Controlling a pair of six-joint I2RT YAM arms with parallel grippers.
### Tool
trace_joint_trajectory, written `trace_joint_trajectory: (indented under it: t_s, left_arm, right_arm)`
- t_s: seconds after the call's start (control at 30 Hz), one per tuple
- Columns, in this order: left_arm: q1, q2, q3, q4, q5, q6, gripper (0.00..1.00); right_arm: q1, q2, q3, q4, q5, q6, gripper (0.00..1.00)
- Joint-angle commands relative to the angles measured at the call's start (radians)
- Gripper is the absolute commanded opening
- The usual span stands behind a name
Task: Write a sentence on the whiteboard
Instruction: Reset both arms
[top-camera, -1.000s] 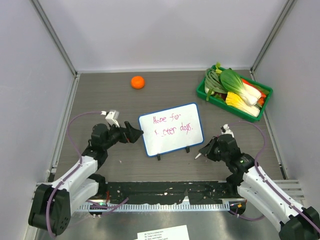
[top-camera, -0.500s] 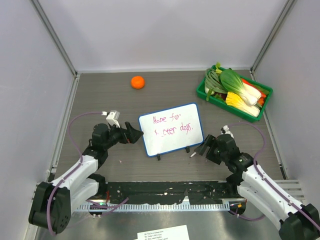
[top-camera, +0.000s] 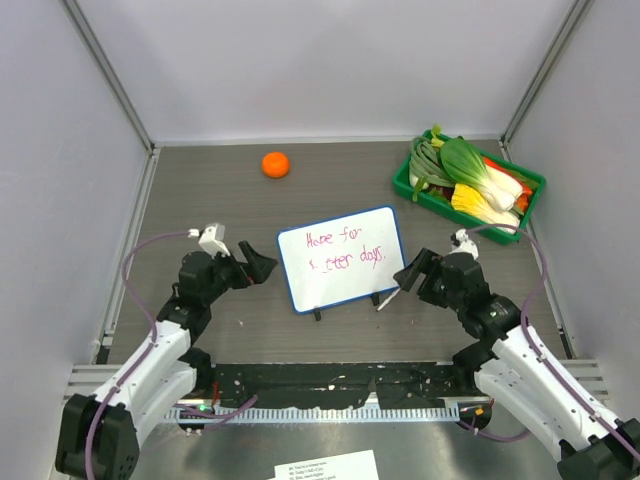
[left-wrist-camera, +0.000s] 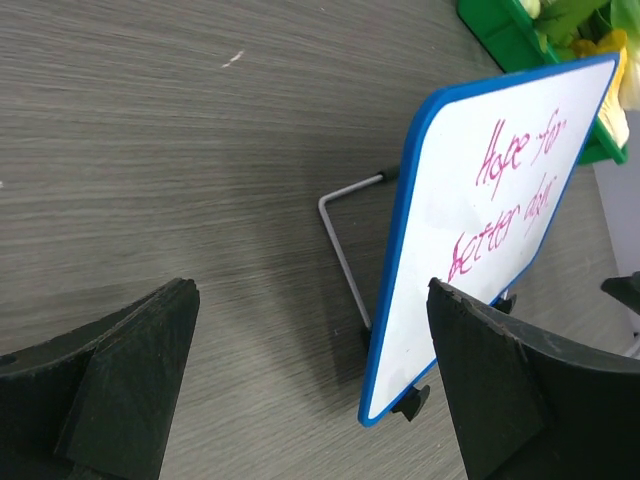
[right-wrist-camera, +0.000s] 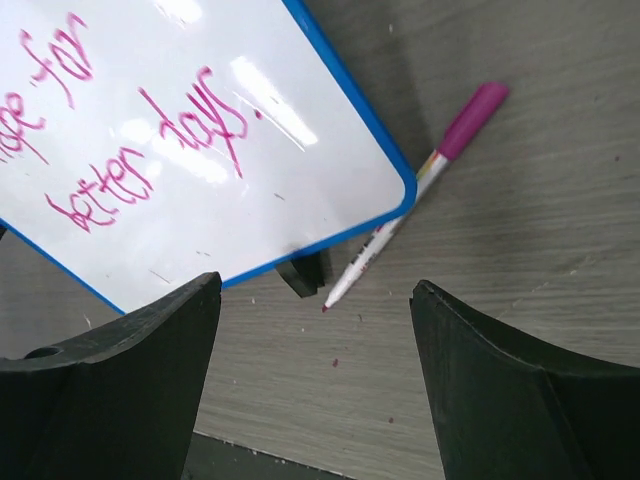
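The whiteboard (top-camera: 342, 270), blue-framed on small black feet, stands mid-table. The sentence (top-camera: 345, 248) runs across it in pink, two lines reading "Hope for better days." A pink-capped marker (top-camera: 386, 298) lies on the table by the board's right foot, its tip toward me. My right gripper (top-camera: 408, 275) hovers open just right of the board, above the marker (right-wrist-camera: 415, 195), touching nothing. My left gripper (top-camera: 258, 268) is open at the board's left edge, a little apart from it. The left wrist view shows the whiteboard (left-wrist-camera: 440, 300) edge-on with the sentence (left-wrist-camera: 510, 200).
An orange (top-camera: 275, 164) sits at the back left. A green tray (top-camera: 404, 185) of vegetables stands at the back right. The board's wire stand (left-wrist-camera: 340, 240) juts out behind it. Grey walls close in both sides and the back.
My right gripper has opened and let go of the marker, which now lies on the table by the board's right foot. Both grippers have drawn slightly away from the board.
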Motion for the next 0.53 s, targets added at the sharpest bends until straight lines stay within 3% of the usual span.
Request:
trace_joint_trajectory:
  t_s: [0.0, 0.07, 0.2, 0.3, 0.43, 0.5]
  left_arm:
    - [-0.003, -0.122, 0.095, -0.221, -0.161, -0.037, 1.00]
    - [-0.002, -0.164, 0.141, -0.298, -0.210, -0.032, 1.00]
    - [-0.002, -0.202, 0.229, -0.415, -0.314, -0.023, 1.00]
    - [-0.003, -0.207, 0.280, -0.455, -0.369, -0.006, 1.00]
    - [-0.002, -0.213, 0.294, -0.425, -0.403, 0.046, 0.99]
    - [-0.002, -0.246, 0.272, -0.395, -0.437, 0.078, 1.00]
  right_arm:
    - [-0.003, 0.010, 0.112, 0.000, 0.113, -0.102, 0.82]
    - [-0.002, 0.032, 0.142, 0.027, 0.128, -0.174, 0.82]
    - [-0.003, 0.081, 0.204, 0.099, 0.156, -0.287, 0.97]
    - [-0.003, 0.116, 0.244, 0.159, 0.180, -0.355, 1.00]
    - [-0.003, 0.164, 0.278, 0.224, 0.313, -0.418, 0.99]
    - [-0.003, 0.162, 0.236, 0.318, 0.467, -0.464, 0.99]
